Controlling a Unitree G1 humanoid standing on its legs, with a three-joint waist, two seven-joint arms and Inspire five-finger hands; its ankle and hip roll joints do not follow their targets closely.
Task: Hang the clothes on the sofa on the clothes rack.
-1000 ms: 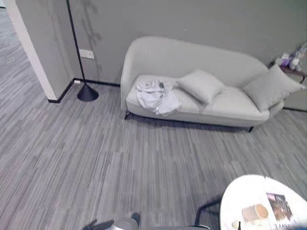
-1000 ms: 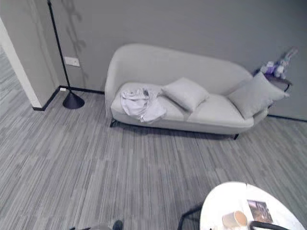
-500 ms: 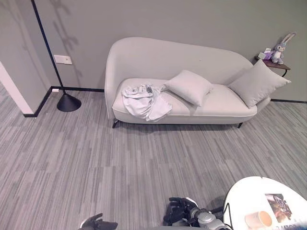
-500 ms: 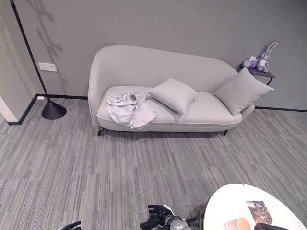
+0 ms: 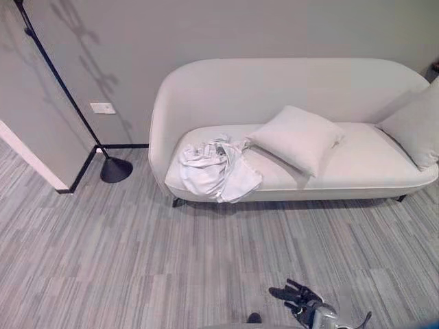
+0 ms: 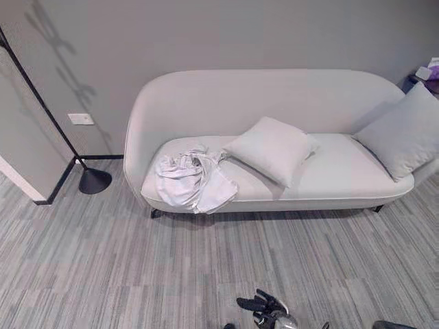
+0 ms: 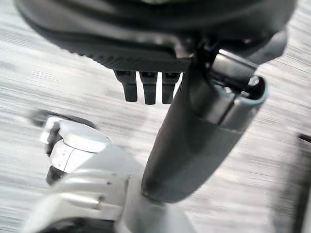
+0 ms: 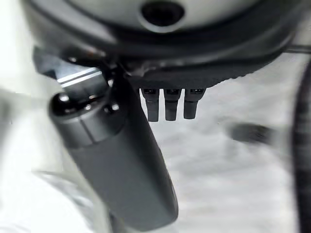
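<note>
White clothes lie crumpled on the sofa beside a pillow; both the left hand and the right hand have straight, empty fingers

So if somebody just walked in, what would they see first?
Probably the big pale sofa against the grey wall, with a crumpled heap of white clothes on the seat at its left end. Right beside the clothes lies a square cushion, and another cushion leans at the sofa's right end. Left of the sofa, a black floor lamp stands by the wall.
</note>
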